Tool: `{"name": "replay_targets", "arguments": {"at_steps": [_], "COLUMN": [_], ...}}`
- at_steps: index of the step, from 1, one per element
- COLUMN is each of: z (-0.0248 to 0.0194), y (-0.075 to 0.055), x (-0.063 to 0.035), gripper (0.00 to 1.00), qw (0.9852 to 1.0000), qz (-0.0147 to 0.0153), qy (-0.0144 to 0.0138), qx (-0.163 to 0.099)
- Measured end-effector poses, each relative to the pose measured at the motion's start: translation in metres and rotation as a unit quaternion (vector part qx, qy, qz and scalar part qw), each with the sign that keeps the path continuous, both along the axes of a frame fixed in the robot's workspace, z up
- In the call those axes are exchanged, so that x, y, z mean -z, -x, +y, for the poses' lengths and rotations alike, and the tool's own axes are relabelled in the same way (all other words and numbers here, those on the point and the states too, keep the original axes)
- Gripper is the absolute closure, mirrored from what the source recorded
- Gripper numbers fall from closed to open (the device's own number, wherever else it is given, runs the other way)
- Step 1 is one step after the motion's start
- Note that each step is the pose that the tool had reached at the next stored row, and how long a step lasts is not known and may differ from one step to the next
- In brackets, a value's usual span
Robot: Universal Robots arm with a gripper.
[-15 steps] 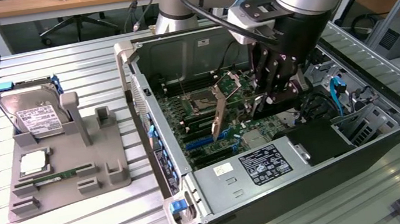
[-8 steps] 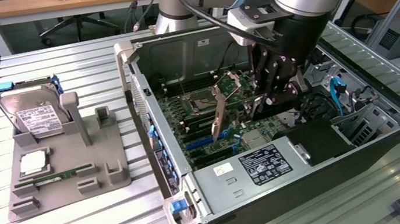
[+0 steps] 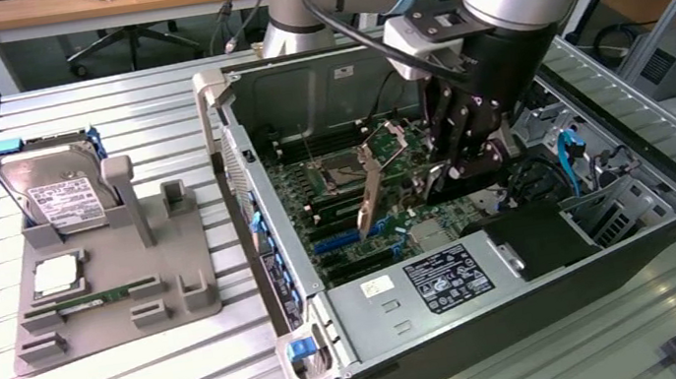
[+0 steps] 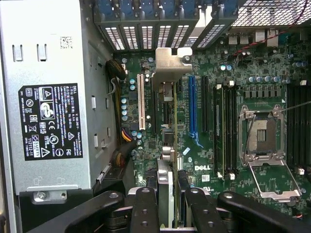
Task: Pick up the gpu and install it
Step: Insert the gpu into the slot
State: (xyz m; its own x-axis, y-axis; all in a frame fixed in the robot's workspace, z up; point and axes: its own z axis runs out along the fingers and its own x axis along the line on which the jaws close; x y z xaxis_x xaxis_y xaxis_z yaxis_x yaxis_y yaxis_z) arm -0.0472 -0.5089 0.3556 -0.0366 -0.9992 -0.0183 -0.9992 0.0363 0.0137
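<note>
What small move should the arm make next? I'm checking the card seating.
Probably ease straight down: the gripper holds the gpu on edge above the motherboard, its bracket near the rear slots, seemingly not yet seated.

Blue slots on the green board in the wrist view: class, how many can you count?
1 blue slot, running along the board beside the card held upright in the gripper. The card may hide more slots behind it.

Matt silver metal bracket on the gpu [image 4: 167, 73] — glossy green motherboard [image 4: 252, 73] beneath.
</note>
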Motion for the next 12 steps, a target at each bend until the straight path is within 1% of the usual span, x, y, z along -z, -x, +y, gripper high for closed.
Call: {"name": "replay_targets", "arguments": {"at_steps": [6, 11, 12], "z": [0.0000, 0.0000, 0.0000], "y": [0.0000, 0.0000, 0.0000], "x": [0.0016, 0.0054, 0.0076], "gripper": [0.73, 0.73, 0.73], "qw": [1.0000, 1.0000, 1.0000], "qz": [0.0000, 0.0000, 0.0000], "qy": [0.0000, -0.0001, -0.0001], "qx": [0.000, 0.000, 0.000]}}
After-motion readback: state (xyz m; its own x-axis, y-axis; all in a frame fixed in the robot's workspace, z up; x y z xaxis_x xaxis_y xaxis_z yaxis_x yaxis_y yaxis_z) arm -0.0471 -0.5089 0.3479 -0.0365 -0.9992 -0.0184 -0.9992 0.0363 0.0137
